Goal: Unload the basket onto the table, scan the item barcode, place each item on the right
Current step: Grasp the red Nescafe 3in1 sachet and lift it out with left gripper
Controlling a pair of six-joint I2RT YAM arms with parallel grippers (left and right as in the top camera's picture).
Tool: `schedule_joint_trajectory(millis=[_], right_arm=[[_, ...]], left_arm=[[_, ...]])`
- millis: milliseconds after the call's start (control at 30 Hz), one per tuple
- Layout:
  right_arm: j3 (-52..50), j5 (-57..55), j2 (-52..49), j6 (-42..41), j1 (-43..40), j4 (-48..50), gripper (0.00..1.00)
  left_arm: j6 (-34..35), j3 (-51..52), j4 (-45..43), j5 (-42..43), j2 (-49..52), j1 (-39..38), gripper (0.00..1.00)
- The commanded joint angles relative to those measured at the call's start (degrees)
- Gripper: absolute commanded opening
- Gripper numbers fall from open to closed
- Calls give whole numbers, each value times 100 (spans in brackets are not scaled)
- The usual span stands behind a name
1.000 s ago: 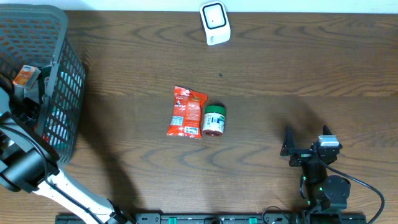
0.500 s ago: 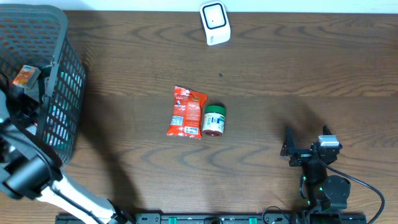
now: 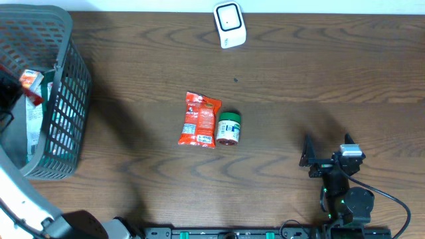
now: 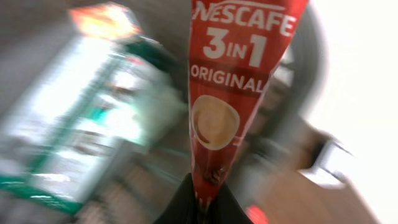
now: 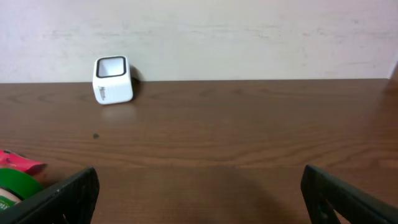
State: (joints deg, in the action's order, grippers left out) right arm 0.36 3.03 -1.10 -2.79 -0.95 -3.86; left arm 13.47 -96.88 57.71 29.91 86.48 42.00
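Observation:
A red Nescafe 3-in-1 sachet (image 4: 231, 81) fills the left wrist view, and my left gripper (image 4: 203, 198) is shut on its lower end. That view is blurred by motion. From overhead the sachet (image 3: 29, 81) hangs over the grey basket (image 3: 63, 40) at the far left, with the left gripper (image 3: 14, 93) beside it at the frame edge. The white barcode scanner (image 3: 230, 25) stands at the table's far edge, and it shows as a white scanner (image 5: 112, 79) in the right wrist view. My right gripper (image 3: 327, 151) rests open and empty at the front right.
A red snack packet (image 3: 199, 119) and a green-lidded jar (image 3: 228, 128) lie side by side mid-table. A green-and-white packet (image 3: 34, 123) lies inside the basket. The jar (image 5: 13, 185) shows at the left edge of the right wrist view.
The left gripper has shut on the sachet in the basket and lifted it. The left arm has swung toward the left edge of the overhead view. The right arm has not moved.

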Motion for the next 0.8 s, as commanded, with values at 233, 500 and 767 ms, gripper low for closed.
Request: schedule_joint_trajectory(millis=[233, 500, 767], right_arm=[[-7, 4, 7, 4, -72, -24, 99], [-7, 7, 7, 4, -72, 57, 99], [-7, 640, 2, -1478, -70, 46, 99]], left_arm=[[-970, 57, 927, 3858, -118, -680, 7], [-1143, 133, 938, 4544, -96, -2013, 7], [-1307, 138, 890, 4920, -57, -3580, 7]])
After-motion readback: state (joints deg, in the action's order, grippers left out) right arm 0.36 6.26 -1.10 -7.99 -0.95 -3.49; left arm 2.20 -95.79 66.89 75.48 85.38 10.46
